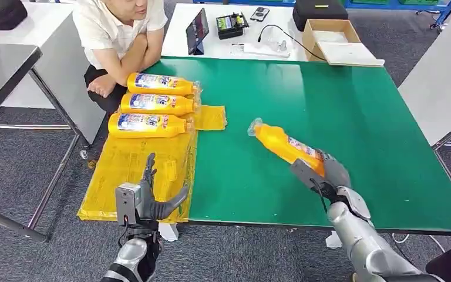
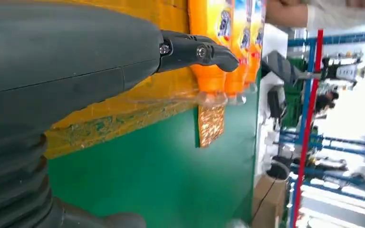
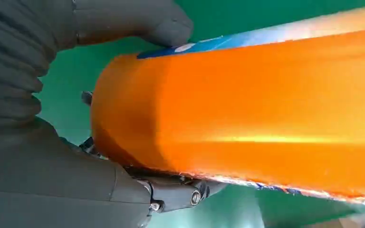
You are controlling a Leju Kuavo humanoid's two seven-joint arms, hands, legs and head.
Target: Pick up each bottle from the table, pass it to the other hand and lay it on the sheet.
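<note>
My right hand (image 1: 323,171) grips the base end of an orange bottle (image 1: 283,143) with a clear cap, which points up and to the left over the green table (image 1: 329,106). In the right wrist view the bottle (image 3: 266,104) lies across my thumb and fingers (image 3: 180,192). Three more orange bottles (image 1: 152,106) lie side by side on the yellow sheet (image 1: 129,170) at the table's left edge; the left wrist view shows their necks (image 2: 223,71). My left hand (image 1: 147,200) hovers open over the near end of the sheet, fingers spread, holding nothing.
A person (image 1: 120,35) leans on the far left corner of the table, arms folded. Behind stands a white table (image 1: 258,29) with a tablet, a device, cables and a cardboard box (image 1: 332,38). Grey tables flank both sides.
</note>
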